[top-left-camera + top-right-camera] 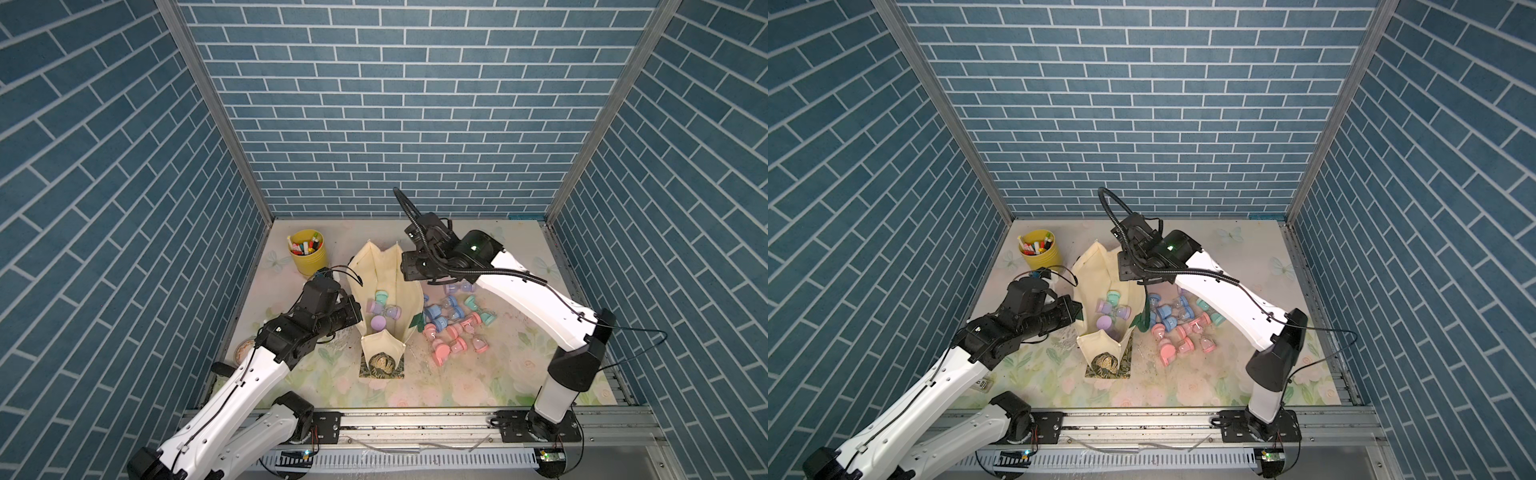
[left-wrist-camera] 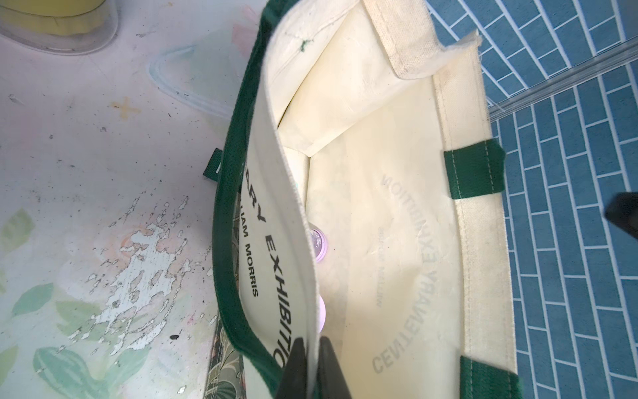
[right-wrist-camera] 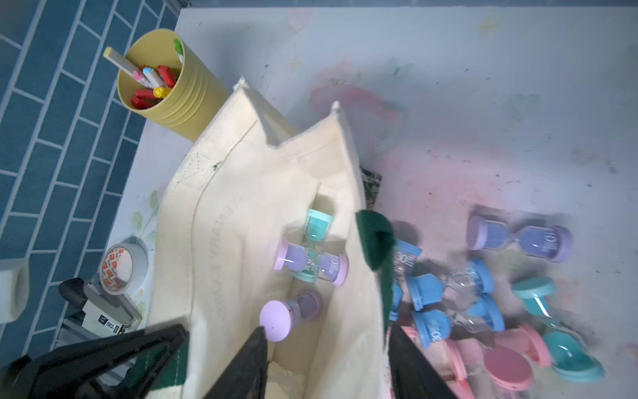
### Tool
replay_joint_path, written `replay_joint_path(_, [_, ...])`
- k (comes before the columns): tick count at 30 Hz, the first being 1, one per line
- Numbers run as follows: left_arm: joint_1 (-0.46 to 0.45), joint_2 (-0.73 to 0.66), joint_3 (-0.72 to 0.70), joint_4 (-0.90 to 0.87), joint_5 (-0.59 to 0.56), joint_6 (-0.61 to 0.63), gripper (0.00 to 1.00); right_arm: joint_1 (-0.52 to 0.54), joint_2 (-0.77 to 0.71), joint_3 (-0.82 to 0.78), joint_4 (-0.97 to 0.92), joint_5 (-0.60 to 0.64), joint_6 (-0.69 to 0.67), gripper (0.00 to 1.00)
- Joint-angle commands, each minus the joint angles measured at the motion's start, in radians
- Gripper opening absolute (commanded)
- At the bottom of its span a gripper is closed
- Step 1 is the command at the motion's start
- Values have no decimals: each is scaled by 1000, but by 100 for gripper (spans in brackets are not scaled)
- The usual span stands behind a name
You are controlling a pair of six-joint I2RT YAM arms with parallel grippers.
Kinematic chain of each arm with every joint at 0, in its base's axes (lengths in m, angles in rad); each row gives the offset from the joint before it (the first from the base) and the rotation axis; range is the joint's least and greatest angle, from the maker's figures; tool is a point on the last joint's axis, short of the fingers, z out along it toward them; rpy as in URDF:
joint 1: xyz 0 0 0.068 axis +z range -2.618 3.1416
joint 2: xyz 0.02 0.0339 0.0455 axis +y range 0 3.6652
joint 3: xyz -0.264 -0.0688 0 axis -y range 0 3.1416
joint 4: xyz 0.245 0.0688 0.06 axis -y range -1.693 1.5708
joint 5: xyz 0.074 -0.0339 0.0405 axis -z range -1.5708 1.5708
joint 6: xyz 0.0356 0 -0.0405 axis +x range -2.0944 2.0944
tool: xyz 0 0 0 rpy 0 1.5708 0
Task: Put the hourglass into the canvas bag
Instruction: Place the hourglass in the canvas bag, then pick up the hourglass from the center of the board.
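Observation:
The cream canvas bag [image 1: 384, 286] stands open mid-table in both top views [image 1: 1100, 274], its green-gold end panel toward the front. Three hourglasses lie inside it: a teal one [image 3: 318, 224], a purple one with pink caps [image 3: 310, 263] and a lilac one [image 3: 291, 312]. My left gripper [image 2: 312, 349] is shut on the bag's near wall, pinching the canvas rim [image 1: 360, 311]. My right gripper [image 3: 327, 330] hangs open over the bag's mouth. It holds nothing, and both fingertips are well above the lilac hourglass.
Several loose hourglasses in blue, pink, teal and purple [image 1: 453, 326] lie just right of the bag. A yellow pen cup [image 1: 308, 251] stands at the back left. A tape roll [image 3: 121, 267] lies left of the bag. Blue brick walls enclose three sides.

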Motion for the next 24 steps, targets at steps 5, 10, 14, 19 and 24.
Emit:
replay_joint_path(5, [-2,-4,-5,-17,-6,15,0,-121,-191,-257,-22,82,4,56])
replay_joint_path(10, [-2,-2,-13,-13,-1,15,0,-194,-306,-450,4,74,5,57])
replay_joint_path(14, [-2,-1,-12,-9,3,15,0,-241,-375,-591,28,30,10,57])
replay_joint_path(19, [-2,4,-16,-9,4,20,0,-259,-406,-728,53,-33,35,56])
replay_joint_path(24, [-3,-4,-26,0,7,14,0,-259,-424,-855,70,-62,42,56])
